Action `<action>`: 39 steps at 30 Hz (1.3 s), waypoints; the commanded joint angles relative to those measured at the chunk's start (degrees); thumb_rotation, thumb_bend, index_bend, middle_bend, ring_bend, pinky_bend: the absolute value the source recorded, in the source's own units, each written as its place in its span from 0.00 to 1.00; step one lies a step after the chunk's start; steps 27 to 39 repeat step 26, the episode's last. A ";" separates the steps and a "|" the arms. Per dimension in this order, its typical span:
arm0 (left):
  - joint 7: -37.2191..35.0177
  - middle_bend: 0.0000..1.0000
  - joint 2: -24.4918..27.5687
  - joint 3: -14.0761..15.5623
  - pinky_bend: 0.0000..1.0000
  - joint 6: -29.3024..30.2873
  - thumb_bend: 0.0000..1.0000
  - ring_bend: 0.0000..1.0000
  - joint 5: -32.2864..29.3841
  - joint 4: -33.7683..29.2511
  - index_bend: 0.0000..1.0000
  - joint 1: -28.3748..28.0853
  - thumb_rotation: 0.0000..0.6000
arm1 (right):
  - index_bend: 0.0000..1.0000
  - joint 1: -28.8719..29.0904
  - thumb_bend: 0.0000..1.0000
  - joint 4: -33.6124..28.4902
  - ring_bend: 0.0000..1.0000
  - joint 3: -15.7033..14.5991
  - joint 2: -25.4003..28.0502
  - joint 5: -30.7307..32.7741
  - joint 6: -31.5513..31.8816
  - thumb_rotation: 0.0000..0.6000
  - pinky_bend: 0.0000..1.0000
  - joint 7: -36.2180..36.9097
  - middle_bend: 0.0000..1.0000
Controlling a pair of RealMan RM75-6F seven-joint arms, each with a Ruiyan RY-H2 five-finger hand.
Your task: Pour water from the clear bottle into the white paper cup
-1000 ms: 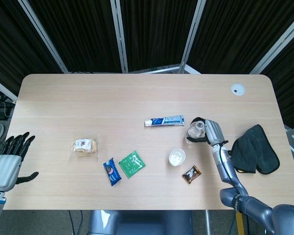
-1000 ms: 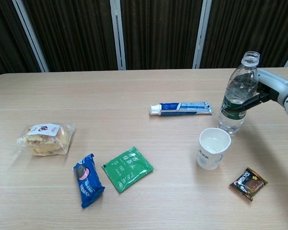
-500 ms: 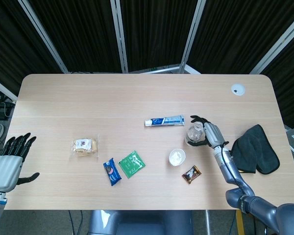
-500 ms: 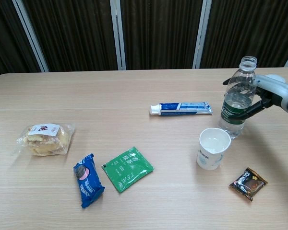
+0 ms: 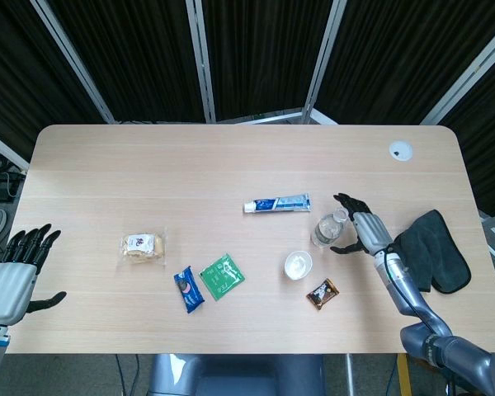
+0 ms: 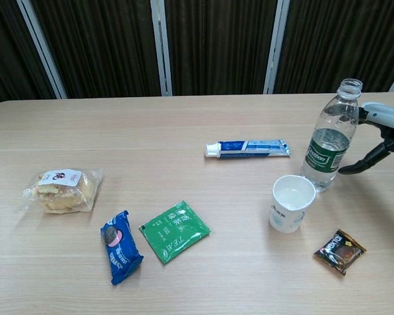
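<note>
Right hand [image 5: 365,230] no longer wrapped around bottle [image 6: 330,143]: fingers [image 6: 358,165] now spread but tips still behind it, thumb right beside it, where a second ago closed on the label. Bottle now standing free and upright on table [image 5: 231,165] just behind cup [image 6: 291,203], shifted slightly rightward from where held. Forearm pulled back toward dark cloth [image 5: 429,249] in head view.
</note>
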 commanded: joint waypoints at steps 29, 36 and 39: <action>-4.93 0.00 0.97 0.78 0.00 6.20 0.00 0.00 6.69 1.99 0.00 2.19 1.00 | 0.00 -25.47 0.00 -29.69 0.00 -4.47 21.61 -4.49 38.82 1.00 0.00 -26.39 0.00; -4.93 0.00 0.97 0.78 0.00 6.20 0.00 0.00 6.69 1.99 0.00 2.19 1.00 | 0.00 -25.47 0.00 -29.69 0.00 -4.47 21.61 -4.49 38.82 1.00 0.00 -26.39 0.00; -4.93 0.00 0.97 0.78 0.00 6.20 0.00 0.00 6.69 1.99 0.00 2.19 1.00 | 0.00 -25.47 0.00 -29.69 0.00 -4.47 21.61 -4.49 38.82 1.00 0.00 -26.39 0.00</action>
